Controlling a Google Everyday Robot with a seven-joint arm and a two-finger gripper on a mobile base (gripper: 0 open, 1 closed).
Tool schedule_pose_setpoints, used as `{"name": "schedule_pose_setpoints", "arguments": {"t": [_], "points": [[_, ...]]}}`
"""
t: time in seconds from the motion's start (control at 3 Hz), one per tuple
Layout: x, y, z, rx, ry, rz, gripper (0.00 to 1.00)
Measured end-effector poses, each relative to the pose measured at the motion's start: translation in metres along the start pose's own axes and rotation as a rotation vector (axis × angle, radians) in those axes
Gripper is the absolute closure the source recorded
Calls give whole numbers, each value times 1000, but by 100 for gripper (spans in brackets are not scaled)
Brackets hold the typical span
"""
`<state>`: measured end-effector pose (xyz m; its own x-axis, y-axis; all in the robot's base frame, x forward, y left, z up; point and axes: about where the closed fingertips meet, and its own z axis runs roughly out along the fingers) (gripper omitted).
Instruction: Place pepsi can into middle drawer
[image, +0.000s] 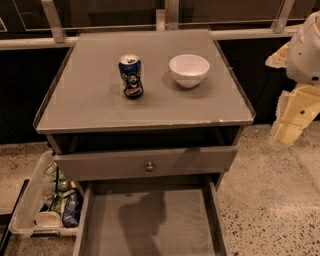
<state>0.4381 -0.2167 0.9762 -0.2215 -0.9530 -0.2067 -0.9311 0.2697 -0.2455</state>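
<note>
The pepsi can (131, 75) is dark blue with a silver top and stands upright on the grey cabinet top (100, 107), left of centre. The middle drawer (150, 220) is pulled out at the bottom of the view and shows a bare grey floor with thin low side walls. My gripper (292, 120) hangs off the right side of the cabinet, beyond its right edge and above top level, well away from the can. It holds nothing that I can see.
A white bowl (189, 70) sits right of the can on the cabinet top. The drawer with the grey front panel and round knob (149, 166) sits above the open drawer. A clear plastic bin of clutter (47, 207) stands on the floor at the left.
</note>
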Motion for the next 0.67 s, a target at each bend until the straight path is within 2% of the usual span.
{"name": "schedule_pose_setpoints", "arguments": {"t": [0.67], "points": [[-7,-5,-3,7,-16,0,0]]}}
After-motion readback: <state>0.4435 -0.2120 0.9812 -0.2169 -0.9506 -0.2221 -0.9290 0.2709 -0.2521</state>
